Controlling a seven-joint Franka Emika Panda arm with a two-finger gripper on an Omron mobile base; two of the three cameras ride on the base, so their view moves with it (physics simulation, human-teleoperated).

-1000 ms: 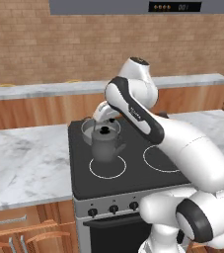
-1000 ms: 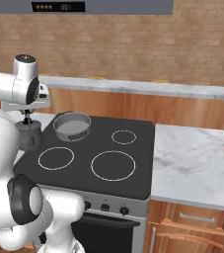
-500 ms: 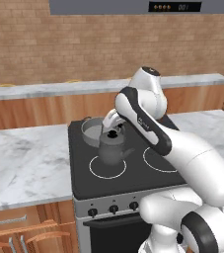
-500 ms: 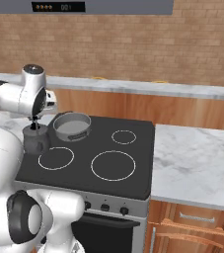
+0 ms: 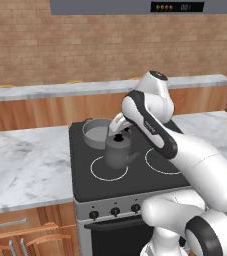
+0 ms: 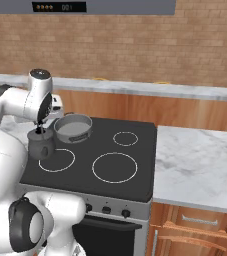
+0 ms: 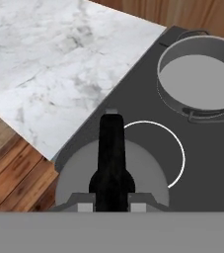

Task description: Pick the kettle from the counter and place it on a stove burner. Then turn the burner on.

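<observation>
Pot (image 5: 98, 132) just behind kettle (image 5: 117, 153), both over black cooktop (image 5: 135, 177).

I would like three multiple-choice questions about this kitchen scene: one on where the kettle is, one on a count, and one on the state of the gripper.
1. Where is the kettle?
A. On the white marble counter
B. Over the front-left ring of the cooktop, held by its handle
C. Inside the grey pot

2. How many white rings are marked in plain sight on the cooktop in the right base view?
A. Three
B. One
C. Six

3. What is the state of the gripper?
A. Wide open above the pot
B. Open and far from everything
C. Shut on the kettle's black handle

Answers:
1 B, both base views show the kettle over the stove burner, in front of the pot.
2 A, three rings are visible there; the pot covers the back-left spot.
3 C, the hand view shows the handle between the finger tips.
</observation>
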